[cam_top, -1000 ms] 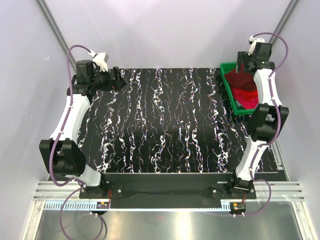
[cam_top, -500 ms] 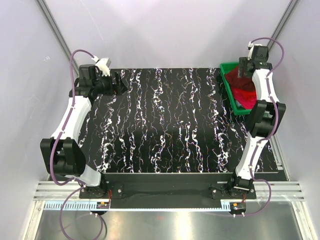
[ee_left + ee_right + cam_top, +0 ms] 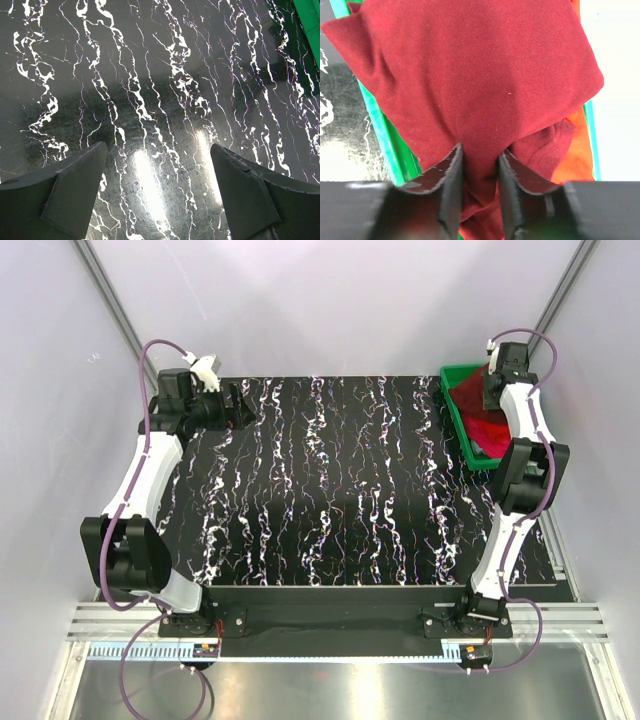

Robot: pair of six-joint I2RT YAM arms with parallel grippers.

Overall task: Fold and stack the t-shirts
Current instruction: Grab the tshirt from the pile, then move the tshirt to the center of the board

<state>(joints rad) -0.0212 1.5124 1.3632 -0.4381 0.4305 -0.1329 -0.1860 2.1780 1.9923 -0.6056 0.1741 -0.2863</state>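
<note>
Since a second ago the right end effector (image 3: 480, 150) had moved lower and narrowed, pinching a fold of the dark maroon t-shirt (image 3: 470, 75). That shirt lay over a bright red t-shirt (image 3: 576, 150) in the green bin (image 3: 387, 150). At upper left, the left end effector (image 3: 157, 165) hung spread above the bench (image 3: 150, 75).

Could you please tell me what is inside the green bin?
A maroon t-shirt lies on top, pinched by the right tool; a bright red shirt peeks out beneath. The bin floor is covered.
</note>
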